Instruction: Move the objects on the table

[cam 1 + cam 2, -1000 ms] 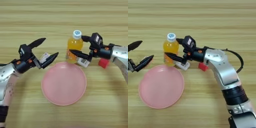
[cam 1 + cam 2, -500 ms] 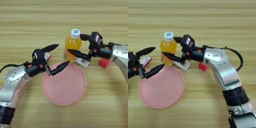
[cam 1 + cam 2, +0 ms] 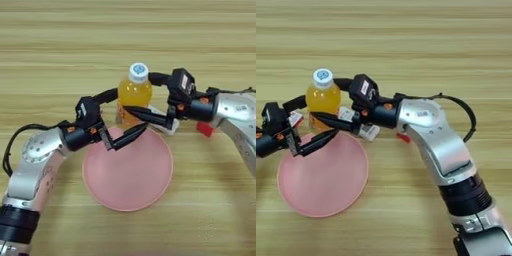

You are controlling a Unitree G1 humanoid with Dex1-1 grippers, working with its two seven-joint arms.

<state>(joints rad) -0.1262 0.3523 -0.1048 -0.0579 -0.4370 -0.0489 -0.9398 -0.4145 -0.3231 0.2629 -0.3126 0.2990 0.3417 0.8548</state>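
Orange drink in a small clear white-capped bottle (image 3: 134, 95) is held up in the air just behind the round pink plate (image 3: 128, 175), hemmed by the spread-fingered left gripper (image 3: 122, 116) and right gripper (image 3: 139, 95), white remote (image 3: 165, 125) and red cube (image 3: 204, 129) alongside.

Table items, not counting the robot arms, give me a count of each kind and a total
Bottle: 1
Remote: 1
Red cube: 1
Pink plate: 1
White-and-red box: 1
Total: 5
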